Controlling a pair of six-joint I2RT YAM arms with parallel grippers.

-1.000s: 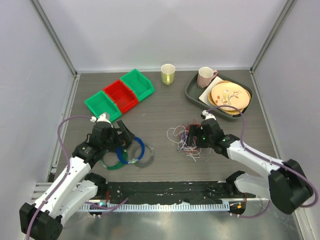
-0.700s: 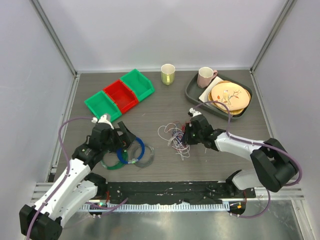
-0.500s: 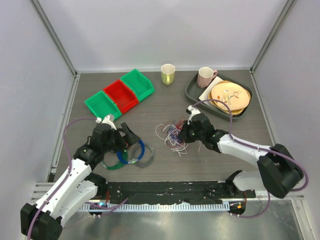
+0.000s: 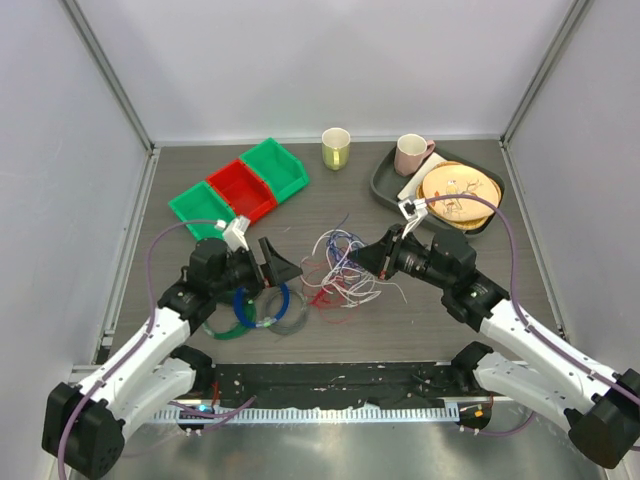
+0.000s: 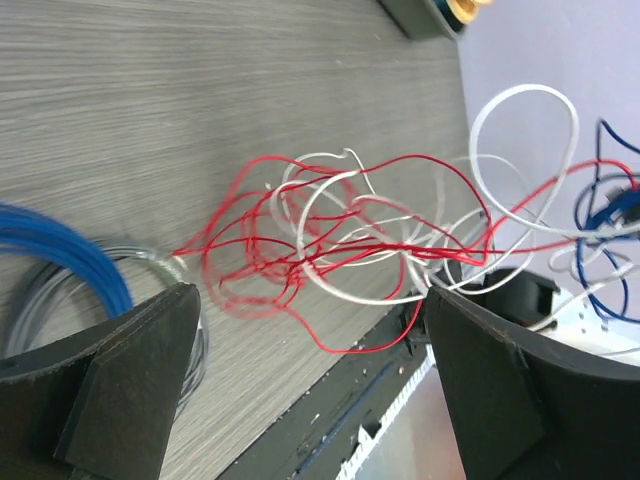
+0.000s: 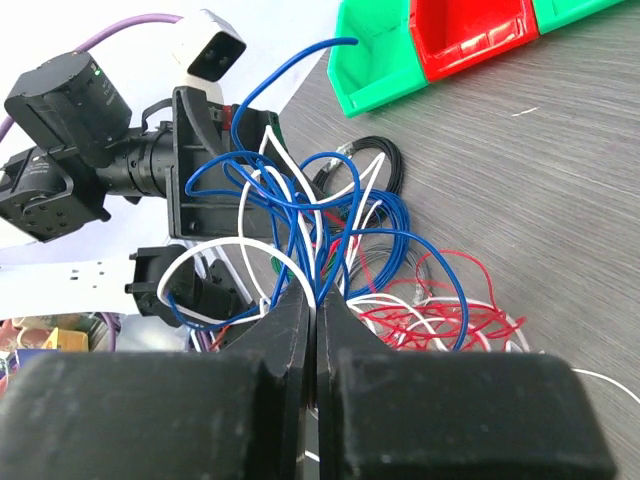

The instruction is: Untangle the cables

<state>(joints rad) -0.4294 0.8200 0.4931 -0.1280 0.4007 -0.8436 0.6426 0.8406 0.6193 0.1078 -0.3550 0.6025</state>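
On my overhead view the cables (image 4: 335, 265) sit just below the middle of the frame as a loose scribble of red, white and blue wire. Part of it lies on the table (image 4: 330, 205) and part is lifted off it. The right gripper (image 4: 374, 258) meets the tangle from its right side. My right wrist view shows its two fingers pressed together, with blue and white strands pinched at the tips and fanning upward in loops. The red loops sit lower, at the lower right of that view, down on the wood. The left gripper (image 4: 278, 263) faces the tangle from the left with its jaws spread wide, gripping nothing. In the left wrist view the red and white loops fill the centre of the frame, seen through the gap between the two dark fingers, and I cannot tell whether any strand touches them. Just below the left gripper lie the coiled rings (image 4: 262, 310) in blue, grey and green, overlapping one another. In the upper left stand three bins (image 4: 240, 188), green, red and green, in a diagonal row. Near the top centre is a yellowish cup (image 4: 336, 148). At the upper right a grey tray (image 4: 384, 186) holds a pink mug (image 4: 409, 153) and an orange plate (image 4: 458, 192).
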